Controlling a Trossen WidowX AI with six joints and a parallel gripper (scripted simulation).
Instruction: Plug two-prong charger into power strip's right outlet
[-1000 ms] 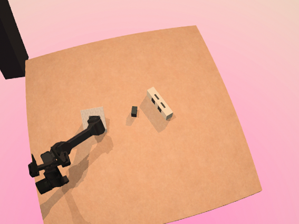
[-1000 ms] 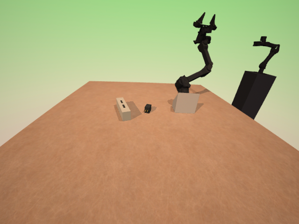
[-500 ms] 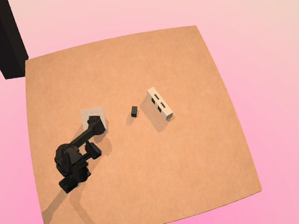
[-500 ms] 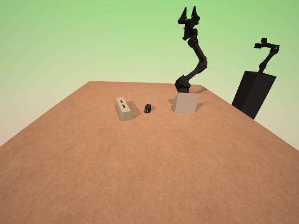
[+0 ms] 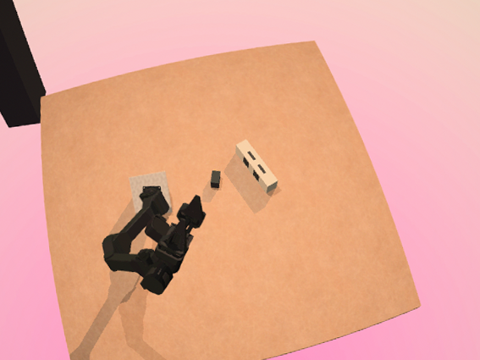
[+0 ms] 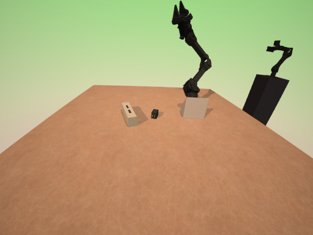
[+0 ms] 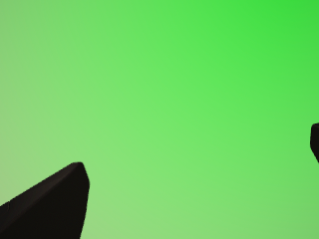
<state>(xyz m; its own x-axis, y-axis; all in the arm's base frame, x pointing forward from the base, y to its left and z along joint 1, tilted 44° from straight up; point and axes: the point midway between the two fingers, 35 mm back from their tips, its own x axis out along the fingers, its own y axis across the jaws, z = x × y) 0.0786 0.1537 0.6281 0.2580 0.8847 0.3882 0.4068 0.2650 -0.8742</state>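
Tan, faintly mottled tabletop (image 5: 308, 250) (image 6: 151, 176) spreads beneath everything, with a dark pillar (image 5: 0, 64) (image 6: 262, 98) beyond its edge. The black arm (image 5: 120, 255) (image 6: 199, 50) rises from a pale block (image 5: 138, 185) (image 6: 195, 108), its gripper (image 5: 191, 222) (image 6: 178, 9) (image 7: 202, 155) raised high, fingers spread around nothing. The cream power strip (image 5: 266, 175) (image 6: 131, 121) lies near the small black charger (image 5: 215, 179) (image 6: 154, 112), which sits apart from it, unplugged, between strip and block.

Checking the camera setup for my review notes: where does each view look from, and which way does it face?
Top: overhead, facing down on the charger and power strip; most of the arm shows.
Exterior: beyond the tabletop's near edge, facing the arm's base; whole arm visible.
Wrist: on the arm, facing past the open gripper's two fingertips at green background.
Top and exterior share arm, charger and strip.
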